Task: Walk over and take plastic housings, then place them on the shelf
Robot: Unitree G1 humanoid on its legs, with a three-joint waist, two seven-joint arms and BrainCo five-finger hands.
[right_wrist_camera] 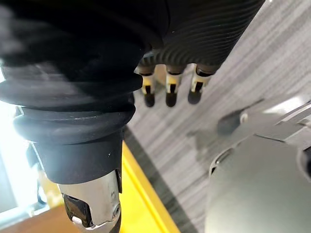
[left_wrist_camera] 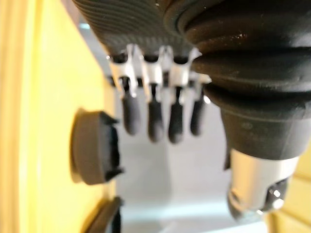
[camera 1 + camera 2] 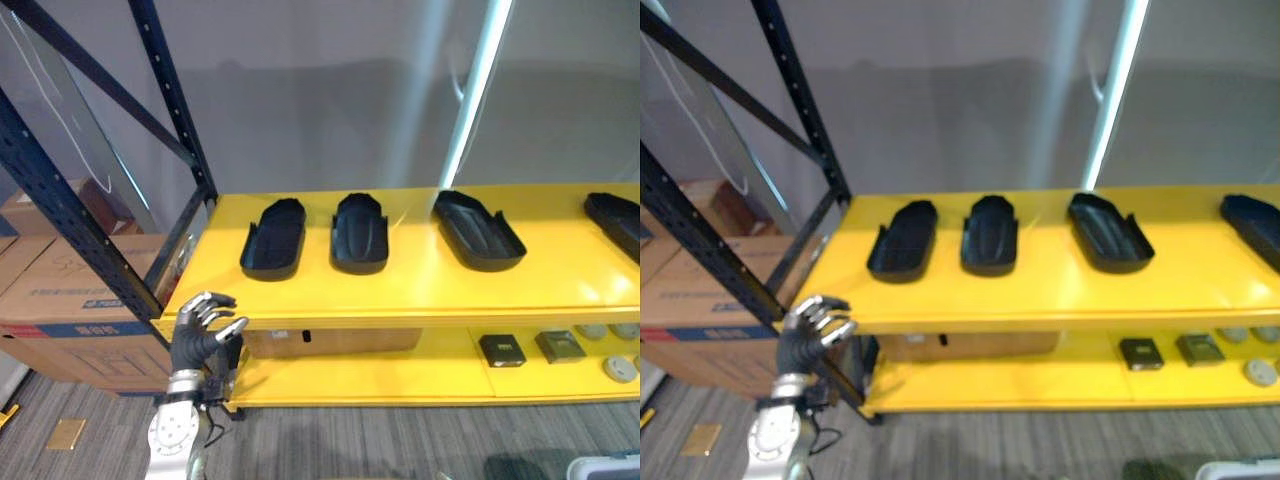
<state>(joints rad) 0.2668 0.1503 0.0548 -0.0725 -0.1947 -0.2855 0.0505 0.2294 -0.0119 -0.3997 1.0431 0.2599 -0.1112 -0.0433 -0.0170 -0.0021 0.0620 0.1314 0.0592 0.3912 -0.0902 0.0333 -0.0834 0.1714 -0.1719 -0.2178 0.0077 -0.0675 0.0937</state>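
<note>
Four black plastic housings [image 3: 273,238] are lying in a row on the upper level of the yellow shelf [image 3: 400,285]. Their long axes are running front to back, and the third one [image 3: 478,230] is slanting a little. The left robot hand [image 3: 205,325] is hovering by the shelf's front left corner, relaxed and empty. The right robot hand [image 1: 167,90] is hanging unclenched above the floor [image 1: 243,73].

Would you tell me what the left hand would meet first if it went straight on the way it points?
Probably nothing soon: the left hand points along above the yellow shelf toward the grey wall, the nearest black housing beside its line.
</note>
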